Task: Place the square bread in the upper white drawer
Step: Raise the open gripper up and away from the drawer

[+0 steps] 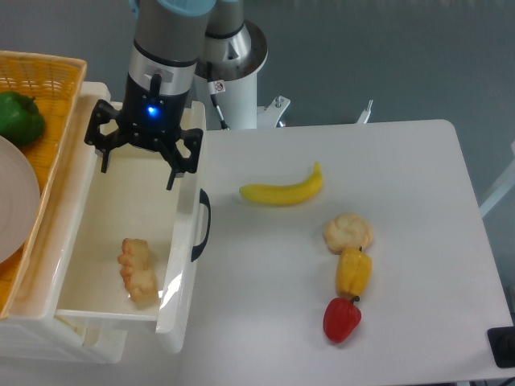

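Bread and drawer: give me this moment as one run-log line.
pincer: open, empty, above drawer | bread: lying in drawer, near front | step: placed | table: banana, bun, two peppers

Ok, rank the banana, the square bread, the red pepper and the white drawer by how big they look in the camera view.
Largest to smallest:
1. upper white drawer
2. banana
3. square bread and red pepper look about alike; the bread is longer, the pepper bulkier, so I won't rank them.

You get a bright, even picture, and everything in it looks sharp with no blur. Light from above makes shiny white spots on the floor of the upper white drawer [105,241] near its front wall. The banana [282,190] throws only a soft, thin shadow on the white table [418,201].
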`<action>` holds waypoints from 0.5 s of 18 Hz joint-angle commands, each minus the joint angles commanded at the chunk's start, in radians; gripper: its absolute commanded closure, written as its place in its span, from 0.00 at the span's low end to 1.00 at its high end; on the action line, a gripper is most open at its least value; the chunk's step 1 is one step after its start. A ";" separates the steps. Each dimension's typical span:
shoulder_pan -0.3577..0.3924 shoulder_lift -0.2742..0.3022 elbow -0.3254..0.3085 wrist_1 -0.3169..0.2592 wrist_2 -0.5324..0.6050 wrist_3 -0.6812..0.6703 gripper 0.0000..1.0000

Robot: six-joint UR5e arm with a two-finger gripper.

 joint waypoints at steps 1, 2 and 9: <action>0.015 0.000 0.006 0.000 0.002 0.018 0.00; 0.037 0.002 0.009 0.000 0.008 0.052 0.00; 0.120 -0.008 -0.002 -0.005 0.169 0.293 0.00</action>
